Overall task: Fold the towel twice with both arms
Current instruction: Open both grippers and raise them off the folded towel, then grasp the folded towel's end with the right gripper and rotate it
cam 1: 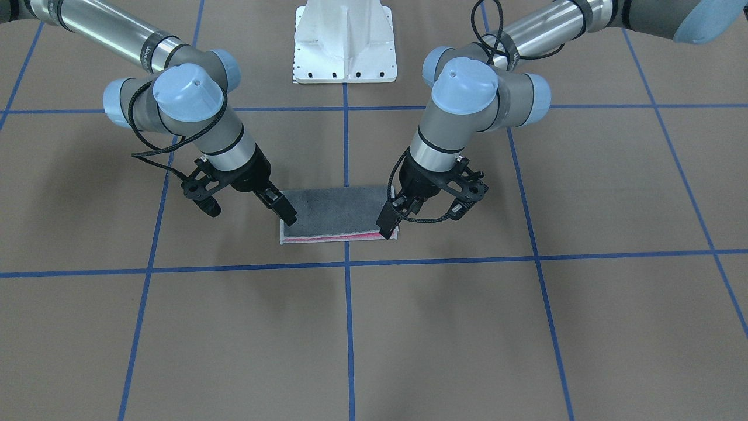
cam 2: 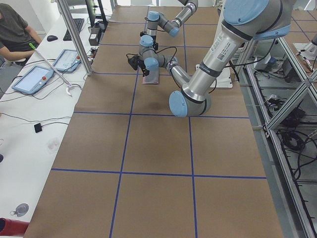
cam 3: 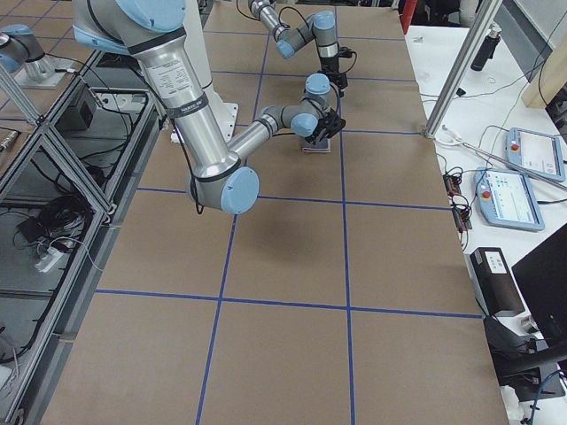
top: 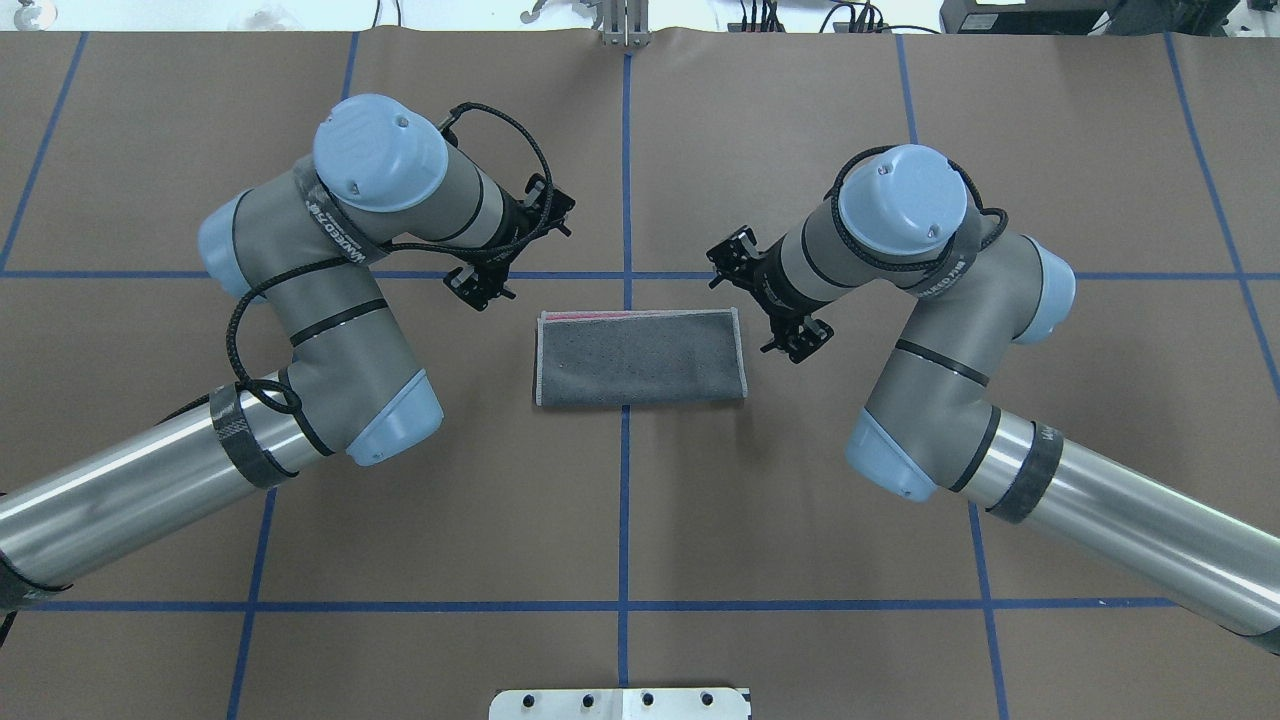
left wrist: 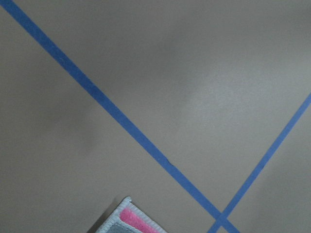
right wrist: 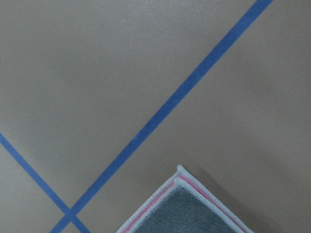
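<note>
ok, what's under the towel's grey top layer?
Small dark-grey terry towel: a pink strip of the lower layer shows along the edge away from the robot; rest is covered.

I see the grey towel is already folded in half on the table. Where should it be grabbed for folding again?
Likely the two corners of one short end, coming down from above and pinching both layers. The towel lies flat as a long rectangle, so only its edges offer a grip, and carrying one short end over the other halves it. The pink strip marks its open, layered edge.
</note>
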Robot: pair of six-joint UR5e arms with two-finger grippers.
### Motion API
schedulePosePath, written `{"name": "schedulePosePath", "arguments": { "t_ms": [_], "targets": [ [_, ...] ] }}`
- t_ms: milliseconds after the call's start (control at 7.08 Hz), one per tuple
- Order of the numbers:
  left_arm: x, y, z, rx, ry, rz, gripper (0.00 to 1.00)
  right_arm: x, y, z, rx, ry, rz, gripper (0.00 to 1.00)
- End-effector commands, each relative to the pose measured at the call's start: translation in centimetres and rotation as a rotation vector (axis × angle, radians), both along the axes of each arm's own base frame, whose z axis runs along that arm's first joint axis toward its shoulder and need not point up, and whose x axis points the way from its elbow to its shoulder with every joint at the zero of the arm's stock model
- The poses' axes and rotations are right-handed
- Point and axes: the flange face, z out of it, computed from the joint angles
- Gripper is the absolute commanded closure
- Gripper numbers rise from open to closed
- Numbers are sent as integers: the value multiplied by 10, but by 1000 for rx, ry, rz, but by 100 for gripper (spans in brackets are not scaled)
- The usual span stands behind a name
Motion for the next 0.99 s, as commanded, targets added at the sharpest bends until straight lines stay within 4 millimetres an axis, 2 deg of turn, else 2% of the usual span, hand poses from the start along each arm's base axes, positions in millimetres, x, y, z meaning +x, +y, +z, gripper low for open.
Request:
{"name": "schedulePosePath", "arguments": {
  "t_ms": [0, 141, 282, 424, 706, 847],
  "targets": [
    [-5, 0, -5, 7, 6, -8, 0, -16, 30, 10, -76, -5, 2, 8],
    [-7, -1, -4, 7, 6, -11, 0, -27, 39, 15, -140, -1, 23, 27],
    [-6, 0, -6, 8, 8, -10, 0, -39, 45, 23, -160, 17, 37, 39],
    [-6, 0, -6, 8, 8, -10, 0, -41, 43, 28, -166, 28, 41, 43],
    [-6, 0, -6, 7, 8, -10, 0, -43, 42, 25, -197, 26, 59, 66],
    [-6, 0, -4, 6, 6, -12, 0, -43, 42, 29, -199, 32, 60, 73]
  ]
}}
